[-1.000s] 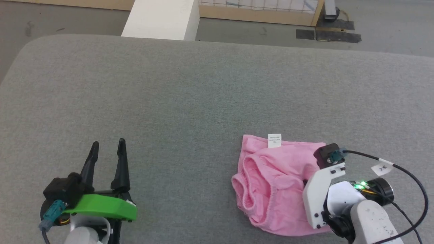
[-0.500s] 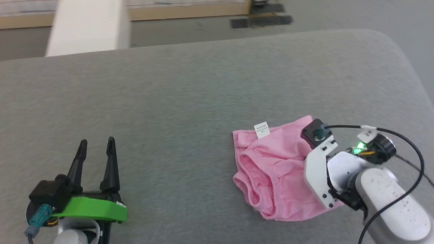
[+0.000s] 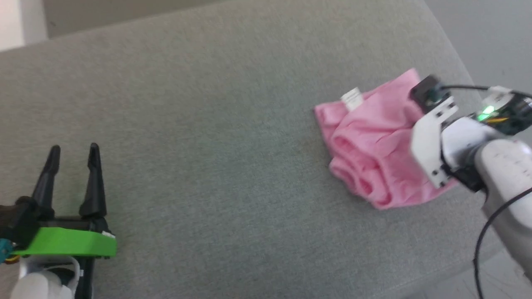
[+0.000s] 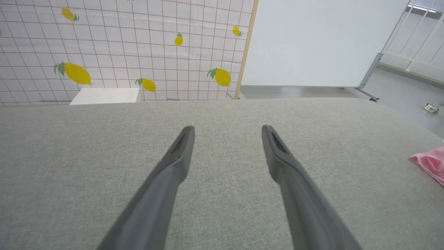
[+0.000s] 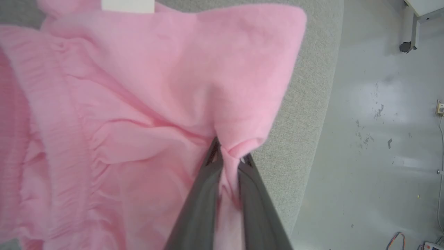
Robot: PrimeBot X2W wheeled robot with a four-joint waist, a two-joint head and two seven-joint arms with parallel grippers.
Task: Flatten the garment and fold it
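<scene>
The pink garment (image 3: 374,137) is seen crumpled near the right edge of the grey table (image 3: 199,124), its white label (image 3: 351,99) turned toward the table's far side. A fold at its right-hand corner is pinched between the almost closed fingers of the right gripper (image 5: 229,157). The left gripper (image 3: 74,151) is held over the table's near left part, well apart from the garment, fingers spread wide.
</scene>
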